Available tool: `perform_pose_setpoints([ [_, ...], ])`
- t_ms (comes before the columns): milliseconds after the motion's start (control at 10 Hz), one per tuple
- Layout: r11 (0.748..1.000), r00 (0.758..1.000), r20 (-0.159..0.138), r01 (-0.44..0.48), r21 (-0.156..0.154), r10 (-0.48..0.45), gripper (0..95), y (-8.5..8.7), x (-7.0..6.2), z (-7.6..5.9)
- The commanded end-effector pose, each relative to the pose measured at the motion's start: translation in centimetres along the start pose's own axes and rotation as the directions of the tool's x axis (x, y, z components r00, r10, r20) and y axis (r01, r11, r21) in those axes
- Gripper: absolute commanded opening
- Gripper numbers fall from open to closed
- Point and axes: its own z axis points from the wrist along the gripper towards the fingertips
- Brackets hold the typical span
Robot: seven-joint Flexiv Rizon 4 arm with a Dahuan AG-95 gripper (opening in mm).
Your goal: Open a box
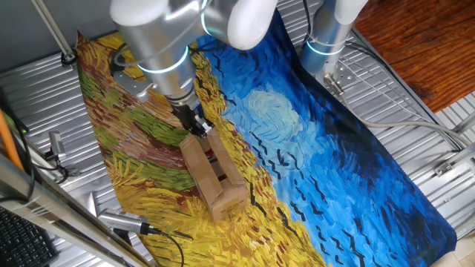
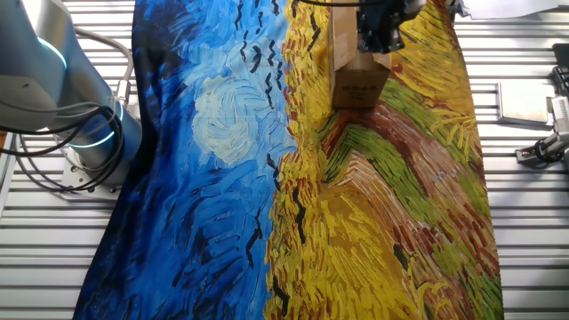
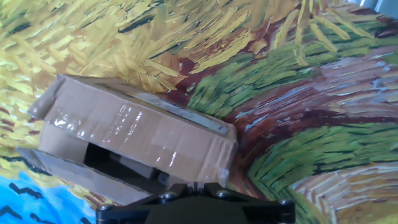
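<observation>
The brown cardboard box [image 1: 223, 178] lies on the yellow part of the painted cloth. Its long flaps stand apart and show a dark gap between them. My gripper [image 1: 199, 130] is at the box's far end, fingertips down at the flap edge, with the jaws closed on it. In the other fixed view the gripper [image 2: 378, 40] overlaps the box [image 2: 354, 76] at the top edge. In the hand view the taped box [image 3: 137, 130] fills the left half, with a dark opening along its lower side. The fingers [image 3: 194, 185] pinch its flap edge. I hold the box by its flap.
The painted cloth [image 1: 312, 148] covers the table, blue on one side and yellow-green on the other. The robot base [image 2: 89, 133] stands beside the blue side. Metal fixtures [image 2: 542, 147] and cables lie on the ribbed table beyond the cloth edges.
</observation>
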Motion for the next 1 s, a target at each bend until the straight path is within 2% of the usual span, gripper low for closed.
perform_pose_setpoints([
  [100,1.0,1.0,-0.004,-0.013,-0.01,0.013,0.0,0.5,-0.1,0.3],
  [400,0.999,1.0,-0.017,-0.027,-0.043,0.026,0.0,1.6,1.2,-0.3],
  [600,0.998,0.999,-0.027,-0.036,-0.051,0.035,0.0,2.3,2.4,-0.5],
  [1000,0.997,0.998,-0.024,-0.055,-0.058,0.054,0.0,3.3,4.7,1.0],
])
